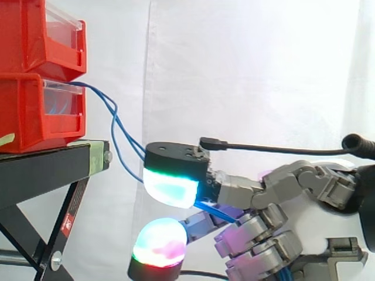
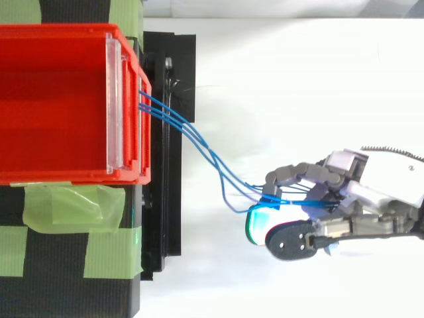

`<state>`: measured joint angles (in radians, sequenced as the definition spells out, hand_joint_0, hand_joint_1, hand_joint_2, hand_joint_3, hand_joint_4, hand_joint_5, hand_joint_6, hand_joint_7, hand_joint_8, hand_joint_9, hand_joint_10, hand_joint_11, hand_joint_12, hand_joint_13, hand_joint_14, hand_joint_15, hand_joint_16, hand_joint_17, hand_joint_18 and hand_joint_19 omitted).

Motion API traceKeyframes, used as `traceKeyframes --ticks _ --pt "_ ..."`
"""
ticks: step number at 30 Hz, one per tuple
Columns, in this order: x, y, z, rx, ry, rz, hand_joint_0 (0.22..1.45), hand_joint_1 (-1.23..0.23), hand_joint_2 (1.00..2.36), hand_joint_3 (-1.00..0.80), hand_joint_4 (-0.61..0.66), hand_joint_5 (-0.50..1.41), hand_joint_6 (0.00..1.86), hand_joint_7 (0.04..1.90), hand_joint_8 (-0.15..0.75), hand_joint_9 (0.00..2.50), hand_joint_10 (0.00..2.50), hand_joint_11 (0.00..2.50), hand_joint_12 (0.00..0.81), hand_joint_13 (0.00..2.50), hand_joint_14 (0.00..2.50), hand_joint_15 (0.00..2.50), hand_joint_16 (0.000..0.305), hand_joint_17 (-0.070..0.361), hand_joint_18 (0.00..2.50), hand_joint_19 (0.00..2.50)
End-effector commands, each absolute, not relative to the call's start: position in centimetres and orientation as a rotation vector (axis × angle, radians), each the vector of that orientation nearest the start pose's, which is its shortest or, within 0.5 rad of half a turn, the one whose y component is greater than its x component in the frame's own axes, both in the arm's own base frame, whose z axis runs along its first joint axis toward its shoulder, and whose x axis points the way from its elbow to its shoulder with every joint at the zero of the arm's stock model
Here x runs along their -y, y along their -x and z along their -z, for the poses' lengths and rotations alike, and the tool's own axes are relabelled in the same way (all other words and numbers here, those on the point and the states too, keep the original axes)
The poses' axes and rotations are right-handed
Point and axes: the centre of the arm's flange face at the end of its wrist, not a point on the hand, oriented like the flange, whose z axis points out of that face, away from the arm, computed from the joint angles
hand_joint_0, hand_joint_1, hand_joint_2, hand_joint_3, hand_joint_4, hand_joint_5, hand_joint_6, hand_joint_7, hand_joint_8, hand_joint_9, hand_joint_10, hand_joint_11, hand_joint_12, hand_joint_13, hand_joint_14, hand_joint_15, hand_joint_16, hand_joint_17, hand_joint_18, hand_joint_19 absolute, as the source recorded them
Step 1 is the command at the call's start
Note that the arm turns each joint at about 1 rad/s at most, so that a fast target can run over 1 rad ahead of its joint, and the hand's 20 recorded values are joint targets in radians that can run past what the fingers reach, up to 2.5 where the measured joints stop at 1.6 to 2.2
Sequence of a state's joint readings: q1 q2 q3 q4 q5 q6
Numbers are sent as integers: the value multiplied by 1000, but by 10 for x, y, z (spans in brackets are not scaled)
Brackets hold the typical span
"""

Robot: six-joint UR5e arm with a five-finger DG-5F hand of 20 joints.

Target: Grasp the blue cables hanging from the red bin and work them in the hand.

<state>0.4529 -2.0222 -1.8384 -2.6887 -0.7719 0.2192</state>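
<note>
Where two red plastic bins (image 1: pixel 41 111) sit stacked at the left on a black metal stand (image 1: pixel 41 170), thin blue cables (image 1: pixel 115 120) (image 2: pixel 185 126) come out of the front of the lower bin. Strips of green sticky tape (image 2: pixel 73 205) lie beside the bin in the top view. The cables dip down and run to the right, away from the stand, in front of a white cloth curtain (image 1: pixel 246 70). They end in the grey robot hand (image 1: pixel 275 187) (image 2: pixel 377 192). Its fingers are curled round the cables and hold them. One fat glowing pad (image 1: pixel 170 187), green and white, sits on top of the cables, and another, red and green, hangs below.
</note>
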Motion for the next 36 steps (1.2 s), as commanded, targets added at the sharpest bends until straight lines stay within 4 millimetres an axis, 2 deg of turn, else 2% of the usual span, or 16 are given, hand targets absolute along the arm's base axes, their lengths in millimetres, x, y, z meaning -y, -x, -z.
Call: traceKeyframes --ticks 1,4,5,12,14,21,36 --pt "-35 -551 -168 -985 -1569 -887 860 -577 1010 -792 287 26 583 1200 656 1701 2500 2500 743 1985 2500 1939 218 164 2364 556" --pt "-28 -548 -169 -963 -1612 -894 861 -576 1010 -795 287 26 584 1193 656 1701 2500 2500 743 1985 2500 1939 218 164 2364 556" --pt "-23 -544 -178 -961 -1634 -893 861 -576 1009 -794 286 25 583 1201 656 1701 2500 2500 743 1985 2500 1939 218 164 2364 556" --pt "-16 -537 -202 -963 -1637 -888 861 -577 1010 -796 285 26 583 1195 656 1701 2500 2500 743 1985 2500 1939 218 164 2364 556" --pt "-11 -531 -214 -966 -1641 -875 862 -577 1010 -794 287 26 583 1201 656 1701 2500 2500 743 1985 2500 1939 218 164 2364 556" --pt "-4 -529 -215 -977 -1653 -863 862 -577 1010 -790 281 28 581 1204 656 1701 2500 2500 743 1985 2500 1939 218 164 2364 556" --pt "12 -534 -217 -816 -1725 -962 863 -577 1009 -795 283 27 581 1205 656 1701 2500 2500 743 1985 2500 1939 218 164 2364 556"
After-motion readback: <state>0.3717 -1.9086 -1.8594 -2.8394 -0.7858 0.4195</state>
